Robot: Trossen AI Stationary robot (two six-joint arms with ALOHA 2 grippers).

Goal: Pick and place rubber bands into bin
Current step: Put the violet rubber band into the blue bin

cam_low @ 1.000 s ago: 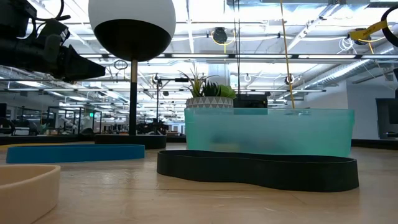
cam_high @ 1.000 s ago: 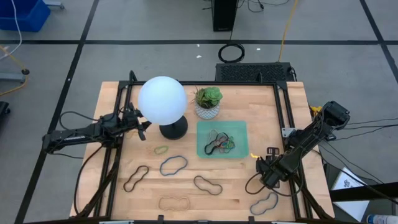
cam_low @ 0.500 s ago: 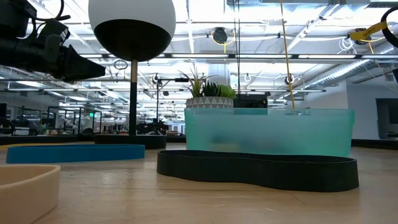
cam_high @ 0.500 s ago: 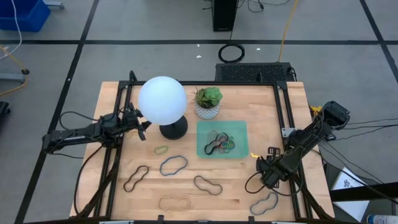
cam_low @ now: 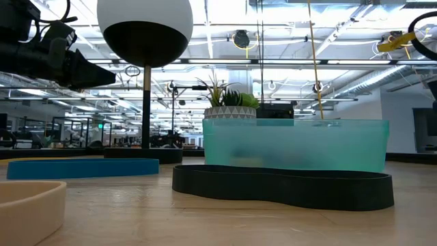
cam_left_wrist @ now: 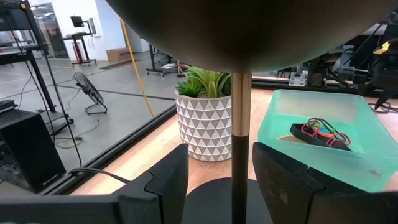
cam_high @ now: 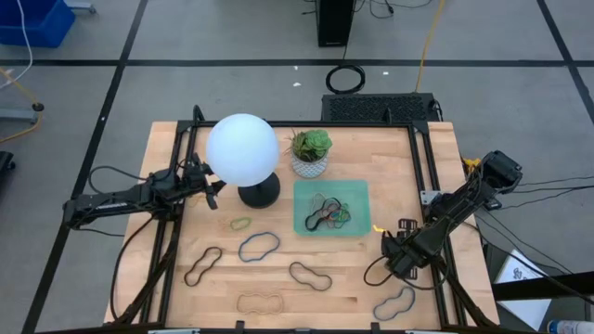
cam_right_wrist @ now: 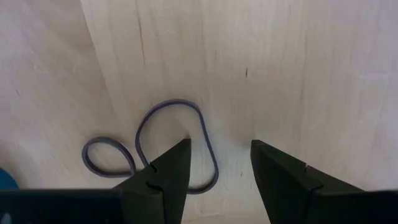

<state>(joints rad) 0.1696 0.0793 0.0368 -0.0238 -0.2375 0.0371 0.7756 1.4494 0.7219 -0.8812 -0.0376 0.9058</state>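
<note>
On the butcher-block table [cam_high: 399, 158], loose rubber loops lie scattered around a mint-green tray.

Near the table's right front corner the right gripper [cam_high: 393, 256] hangs with its two dark fingers spread apart and empty, over a thin dark purple rubber band [cam_right_wrist: 154, 144] that lies twisted into two loops flat on the pale wood grain. More rubber bands rest on the boards: a blue one [cam_high: 258, 246], a black one [cam_high: 202, 265], a brown one [cam_high: 309, 276], a tan one [cam_high: 259, 301] and a small green one [cam_high: 241, 224]. The bin [cam_high: 357, 226], shallow translucent plastic with rounded corners, holds a tangle of coloured bands [cam_left_wrist: 320, 133]. Over by the left side the left gripper [cam_high: 214, 191] waits, fingers parted, beside the black base of a white globe lamp [cam_high: 242, 149]; a white plant pot [cam_left_wrist: 204, 127] patterned in triangles stands just behind the bin.
</note>
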